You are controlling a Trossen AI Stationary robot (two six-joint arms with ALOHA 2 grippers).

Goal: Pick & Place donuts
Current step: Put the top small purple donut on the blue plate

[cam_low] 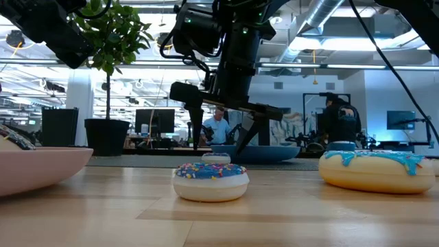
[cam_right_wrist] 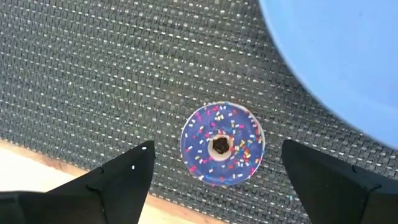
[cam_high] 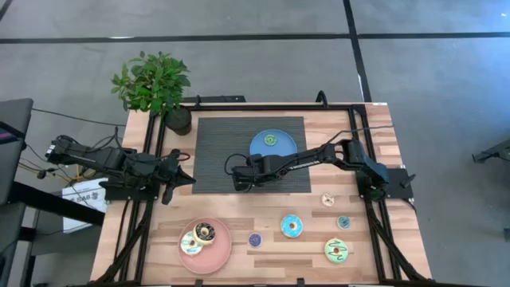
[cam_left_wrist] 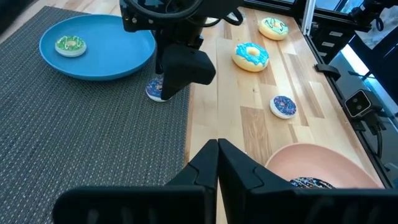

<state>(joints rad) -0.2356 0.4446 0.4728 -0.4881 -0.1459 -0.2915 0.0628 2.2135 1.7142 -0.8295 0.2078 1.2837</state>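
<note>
On grey mat (cam_high: 215, 151): right gripper (cam_right_wrist: 214, 171) spread over small purple donut (cam_right_wrist: 222, 144), poised to grasp; left gripper (cam_left_wrist: 217, 155) clenched, empty.

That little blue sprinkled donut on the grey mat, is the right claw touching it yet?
Apart. In the right wrist view the small blue donut lies between the open right gripper's fingers, with bare mat showing on both sides.

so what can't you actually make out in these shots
- High view: the small blue donut on the mat; the right gripper, open above it, covers it.
- Left wrist view: the dark donut on the pink plate, partly hidden by the left gripper.
- Low view: the plate's contents, behind its rim.
- Left gripper: shut, nothing between the fingers.
</note>
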